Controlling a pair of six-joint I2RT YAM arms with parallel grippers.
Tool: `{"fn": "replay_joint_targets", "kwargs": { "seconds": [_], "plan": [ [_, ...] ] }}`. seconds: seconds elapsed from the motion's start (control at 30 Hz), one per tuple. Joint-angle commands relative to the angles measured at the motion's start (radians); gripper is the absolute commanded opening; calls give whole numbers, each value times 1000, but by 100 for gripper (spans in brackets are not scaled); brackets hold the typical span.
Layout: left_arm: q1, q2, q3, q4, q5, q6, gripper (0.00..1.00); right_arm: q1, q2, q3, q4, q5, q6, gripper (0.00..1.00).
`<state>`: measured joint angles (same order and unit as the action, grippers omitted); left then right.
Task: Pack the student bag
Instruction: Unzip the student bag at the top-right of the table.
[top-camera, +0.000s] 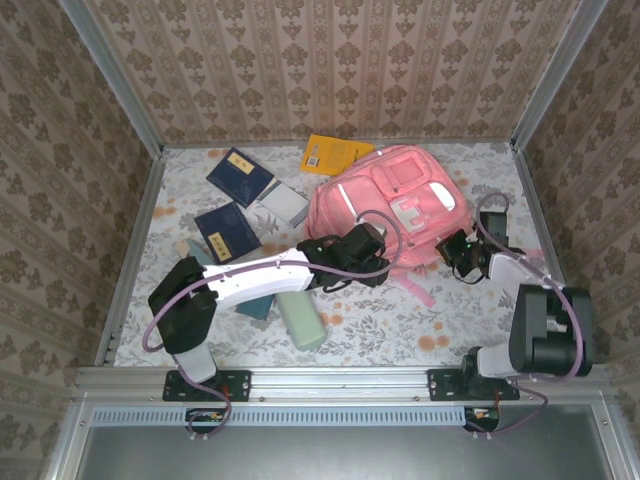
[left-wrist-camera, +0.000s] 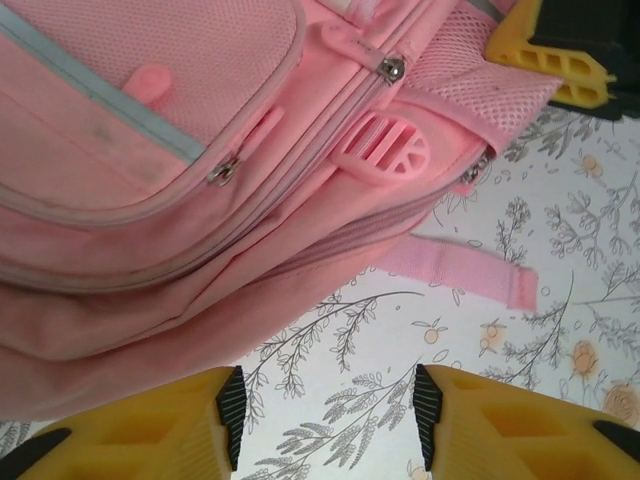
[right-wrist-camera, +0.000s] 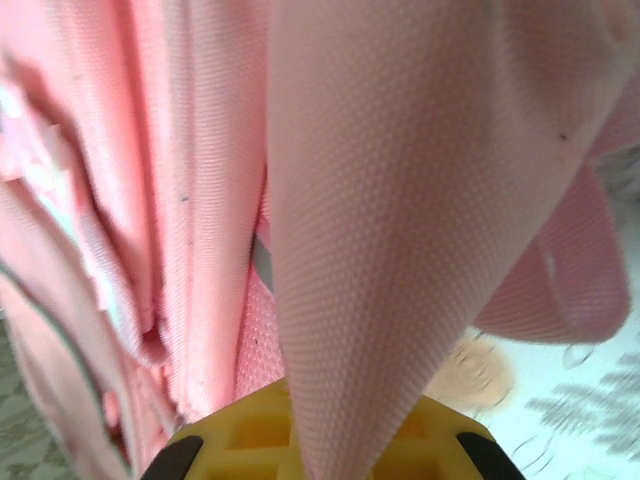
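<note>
The student bag (top-camera: 385, 200), a large pink backpack with white trim, lies flat at the middle right of the table. Its zipped front pockets and a round pink buckle (left-wrist-camera: 385, 150) show in the left wrist view. My left gripper (left-wrist-camera: 328, 415) is open just off the bag's near edge, with bare floral tablecloth between its black pads (left-wrist-camera: 230, 415). My right gripper (top-camera: 462, 255) is at the bag's right side. In the right wrist view it (right-wrist-camera: 330, 445) is shut on a fold of the bag's pink fabric (right-wrist-camera: 400, 200), which rises from between the yellow jaws.
Two dark blue books (top-camera: 240, 175) (top-camera: 228, 230), a grey book (top-camera: 285, 203) and a yellow book (top-camera: 335, 155) lie left of and behind the bag. A pale green case (top-camera: 300, 318) rests near the front under the left arm. Patterned walls enclose the table.
</note>
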<state>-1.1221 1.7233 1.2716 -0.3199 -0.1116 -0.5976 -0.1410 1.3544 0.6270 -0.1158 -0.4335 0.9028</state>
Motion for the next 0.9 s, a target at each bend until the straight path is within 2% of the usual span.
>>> {"fn": "replay_joint_targets", "kwargs": {
  "seconds": [0.0,0.17,0.33,0.6,0.87],
  "plan": [
    [0,-9,-29,41,14,-14,44,49,-106,-11,14,-20,133,0],
    [-3,-30,-84,81,19,-26,35,107,-212,-17,-9,51,245,0],
    [-38,-45,-132,131,1,11,32,156,-241,6,-19,62,331,0],
    [-70,-10,-154,244,-80,65,29,236,-230,67,-44,90,369,0],
    [-40,39,-126,339,-46,59,29,248,-234,77,-50,71,396,0]
  ]
}}
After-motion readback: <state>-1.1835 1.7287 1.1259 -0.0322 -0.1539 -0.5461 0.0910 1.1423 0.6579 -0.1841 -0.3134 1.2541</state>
